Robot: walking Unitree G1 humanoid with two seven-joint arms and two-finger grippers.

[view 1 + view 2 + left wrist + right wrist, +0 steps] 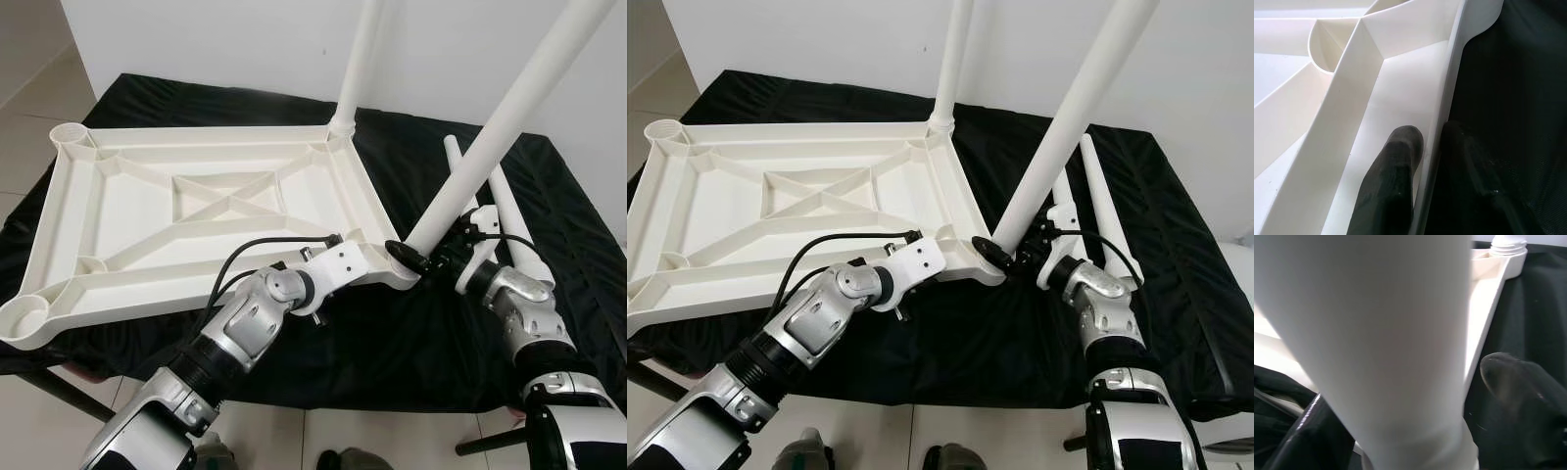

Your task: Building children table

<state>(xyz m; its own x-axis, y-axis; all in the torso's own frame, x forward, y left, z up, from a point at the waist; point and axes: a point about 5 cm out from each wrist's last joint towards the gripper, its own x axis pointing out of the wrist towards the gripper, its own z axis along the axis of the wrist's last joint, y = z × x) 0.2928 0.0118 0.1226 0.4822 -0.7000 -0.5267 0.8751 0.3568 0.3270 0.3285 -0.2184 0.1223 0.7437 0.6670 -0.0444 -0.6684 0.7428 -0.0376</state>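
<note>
1. The white plastic table panel (196, 211) lies upside down, ribs facing up, on a black cloth (431, 343) that covers the tabletop.
2. One white leg (361, 59) stands upright in the panel's far right corner socket.
3. A second white leg (500, 117) leans tilted, its lower end at the near right corner socket (397, 266).
4. The right tool (431, 260) has its fingers open around the base of this tilted leg (the right wrist view shows a black finger (1528, 401) on each side of it).
5. The left tool (1432, 161) pinches the panel's near edge wall, one finger (1396, 181) inside and the other outside on the cloth.
6. Two spare legs (505, 220) lie on the cloth just behind the right arm.
7. A white wall (196, 39) rises behind, with tiled floor (29, 88) to the left.
</note>
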